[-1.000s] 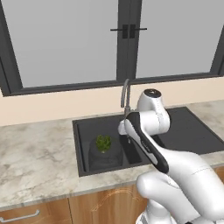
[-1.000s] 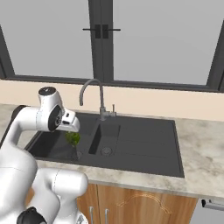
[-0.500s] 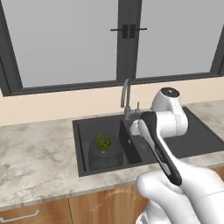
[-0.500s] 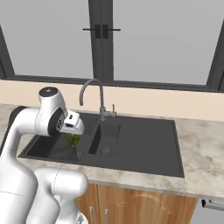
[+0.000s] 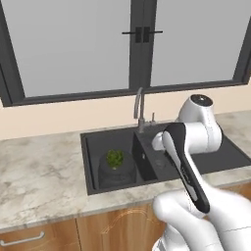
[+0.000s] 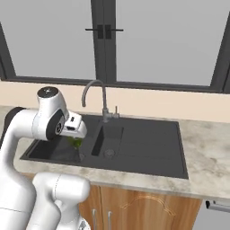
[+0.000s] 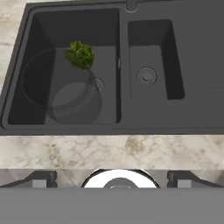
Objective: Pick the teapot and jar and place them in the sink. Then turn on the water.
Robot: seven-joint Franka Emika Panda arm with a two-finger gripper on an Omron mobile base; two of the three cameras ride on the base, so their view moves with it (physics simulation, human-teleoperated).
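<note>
The window [image 5: 142,46] with its dark frame fills the wall behind everything, at twelve o'clock in both base views. Below it runs the marbled worktop [image 5: 41,171], with wooden cabinet fronts [image 6: 148,211] beneath its edge.

Set into the worktop is the black sink [image 5: 93,147] — two basins, the larger one toward nine o'clock in the hand view and a smaller, narrower one [image 7: 151,65] with a round drain just beside it toward three o'clock. The grey gooseneck faucet [image 6: 96,96] rises from the back rim, arching over the sink; no stream can be seen at its spout.

The jar [image 7: 65,89] stands in the large basin, a translucent grey cylinder set upright with its round base toward six o'clock in the hand view, and green contents [image 7: 80,54] showing at its upper part. In the left base view it sits at the centre of the left basin [image 5: 116,169].

The pincer [image 7: 111,177] hangs above the front worktop edge, looking down into the sink — its two dark tips stand wide apart at the bottom of the hand view, with nothing between them. The teapot I cannot make out.
</note>
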